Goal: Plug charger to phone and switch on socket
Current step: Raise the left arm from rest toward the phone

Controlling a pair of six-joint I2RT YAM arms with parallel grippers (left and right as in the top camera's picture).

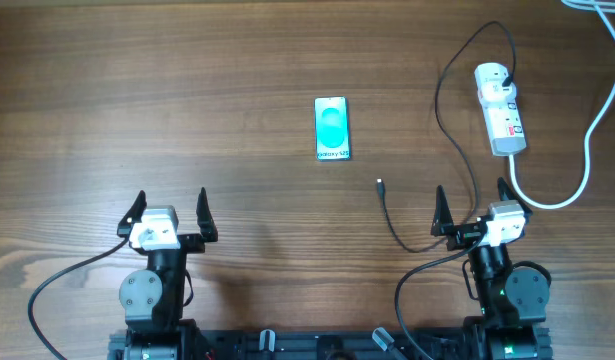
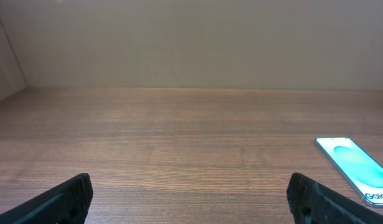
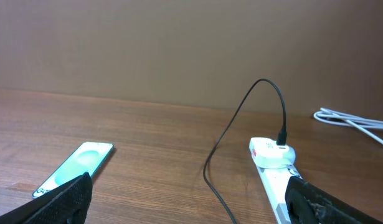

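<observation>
The phone (image 1: pixel 332 128) lies flat mid-table with its teal screen up; it also shows in the left wrist view (image 2: pixel 356 169) and the right wrist view (image 3: pixel 75 166). The white socket strip (image 1: pixel 501 115) lies at the far right, with the charger's white adapter (image 1: pixel 493 78) plugged into its far end; the adapter also shows in the right wrist view (image 3: pixel 271 152). The black charger cable (image 1: pixel 445 130) loops down to its connector tip (image 1: pixel 380 184), lying loose on the table. My left gripper (image 1: pixel 168 208) is open and empty, near the front left. My right gripper (image 1: pixel 471 198) is open and empty, just right of the cable.
The socket's thick white cord (image 1: pixel 587 150) curves along the right edge and off the top right corner. The robots' black cables (image 1: pixel 62 285) trail by the arm bases at the front edge. The table is bare brown wood (image 1: pixel 187 90).
</observation>
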